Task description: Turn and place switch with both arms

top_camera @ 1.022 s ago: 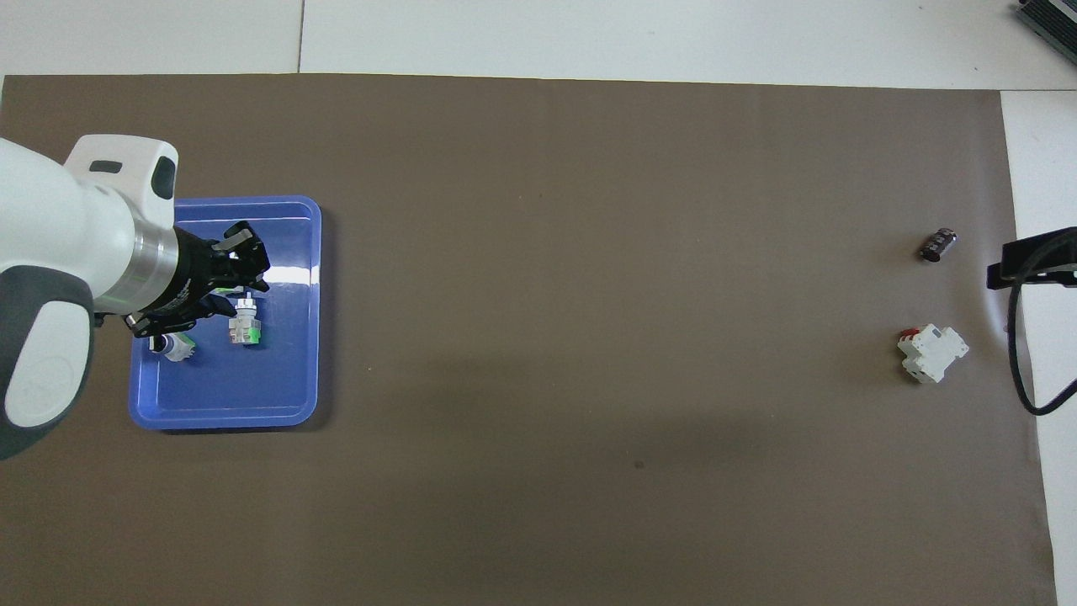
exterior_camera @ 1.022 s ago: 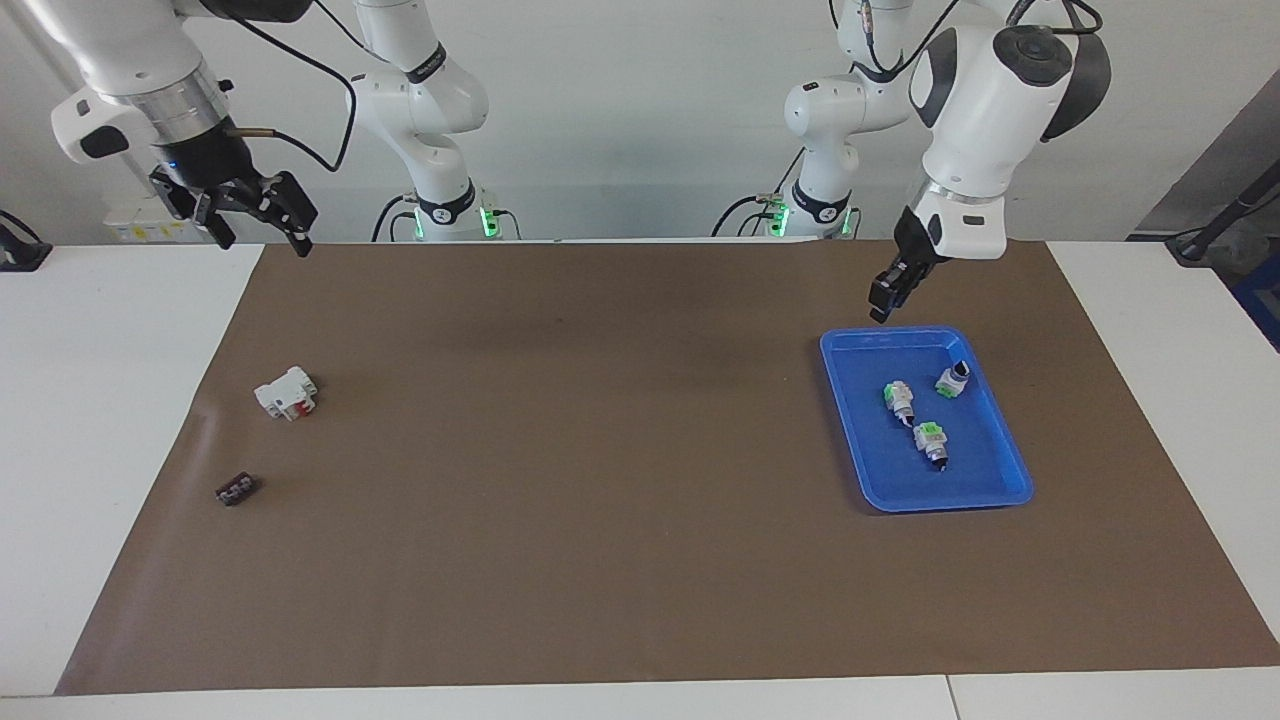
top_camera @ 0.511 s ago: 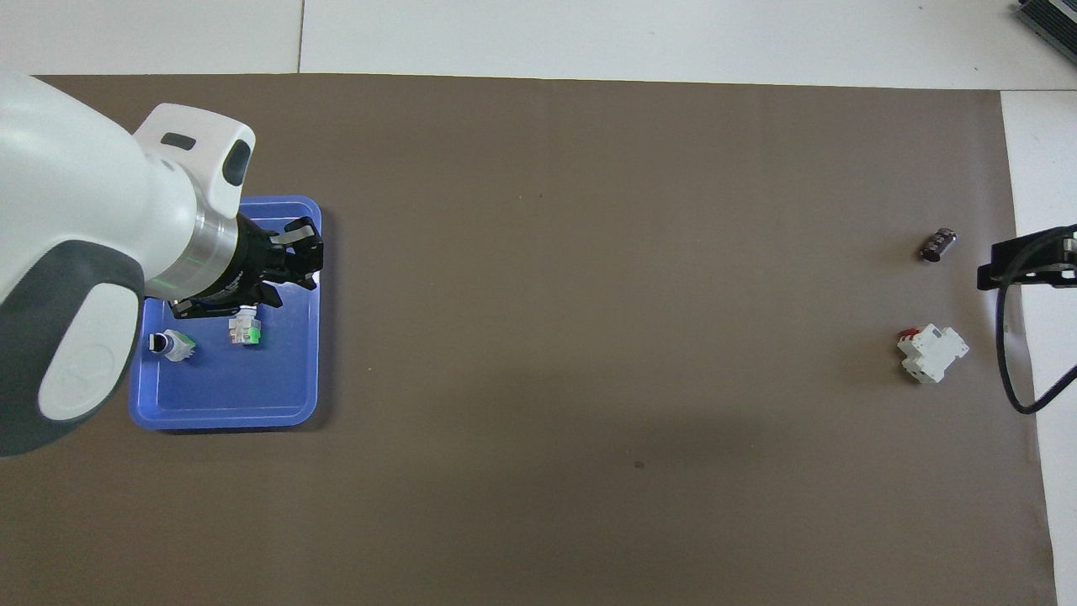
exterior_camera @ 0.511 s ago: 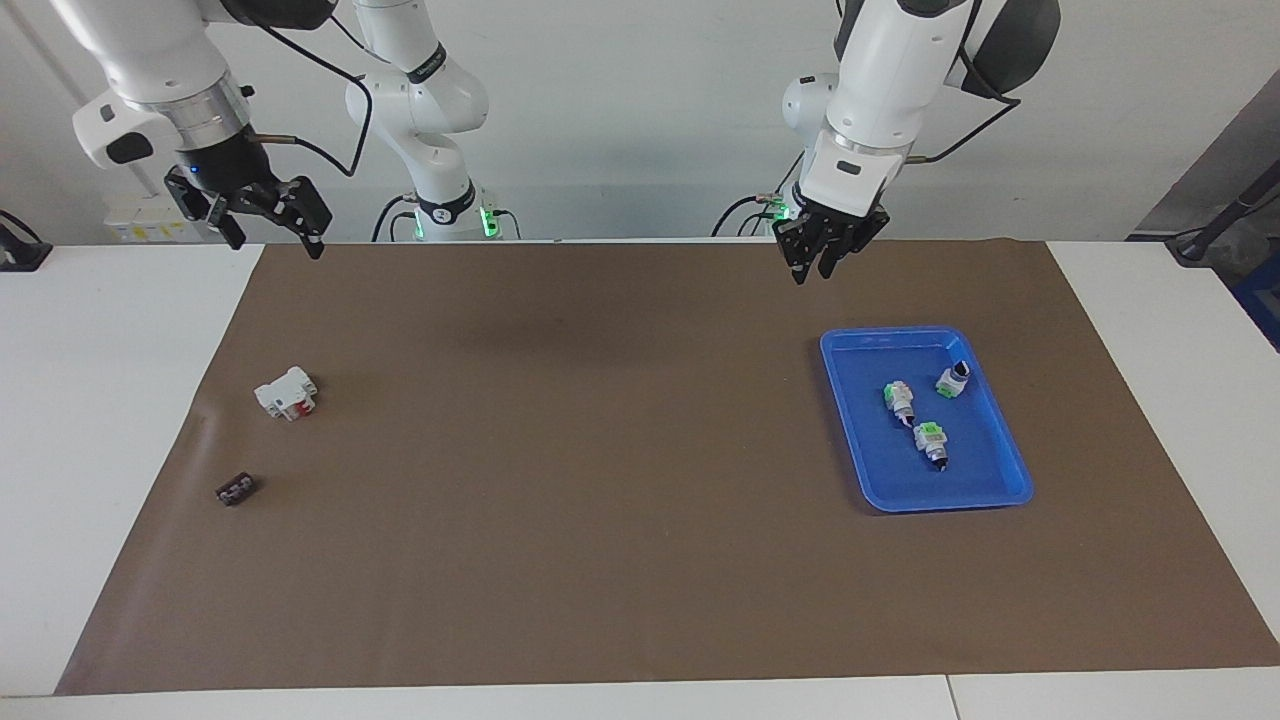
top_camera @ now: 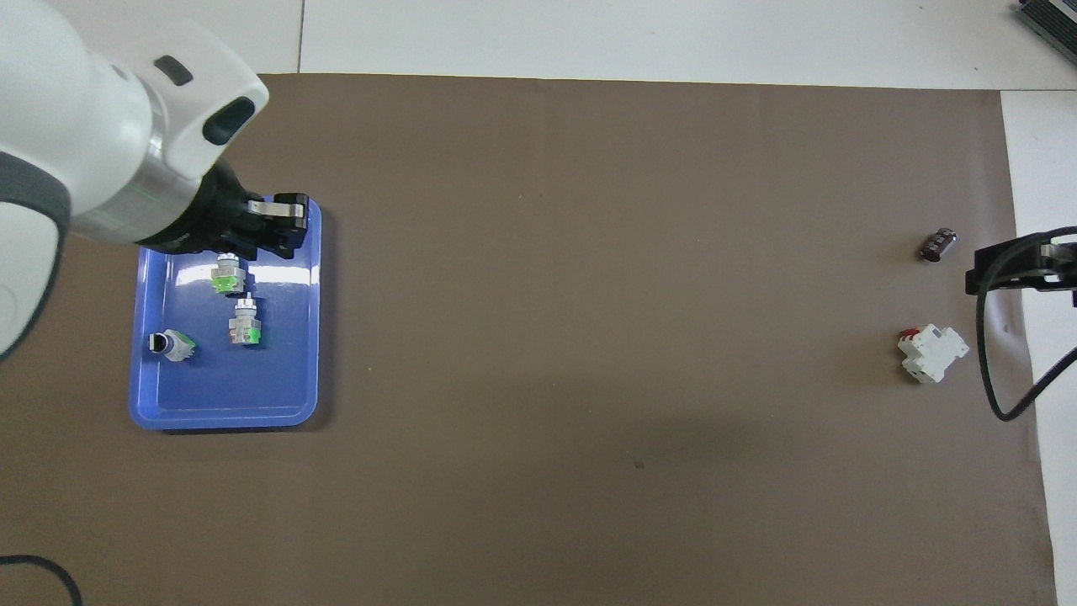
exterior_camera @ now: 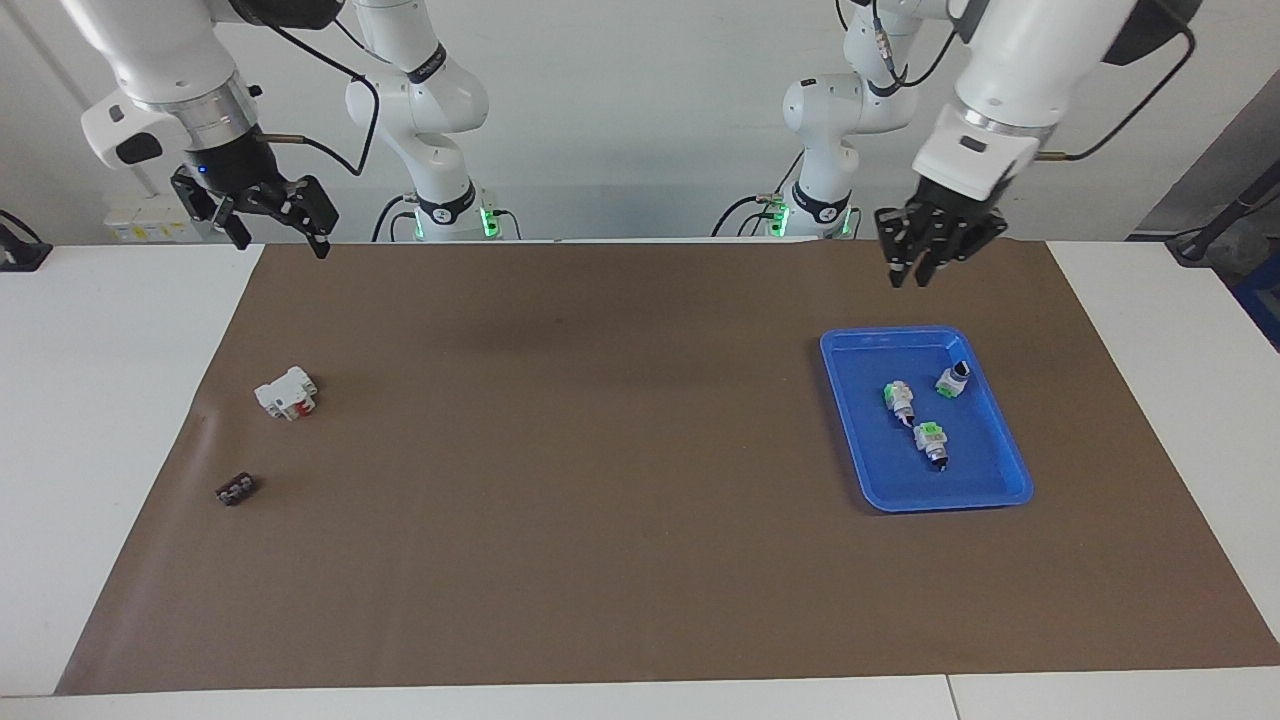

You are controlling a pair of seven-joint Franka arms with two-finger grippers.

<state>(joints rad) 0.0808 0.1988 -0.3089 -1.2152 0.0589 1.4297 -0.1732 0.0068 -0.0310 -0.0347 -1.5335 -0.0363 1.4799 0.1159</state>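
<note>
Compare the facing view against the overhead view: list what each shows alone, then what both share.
Facing only: both arm bases, the whole right gripper open in the air, and the left gripper well above the blue tray.
Overhead only: a dark object off the mat.
Both: the tray holding three switches, the white-and-red block, the small black piece and the brown mat.

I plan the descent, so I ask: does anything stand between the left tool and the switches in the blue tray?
Nothing visible does. The left tool hangs in free air above the blue tray, empty. Three switches lie uncovered in the tray.
</note>
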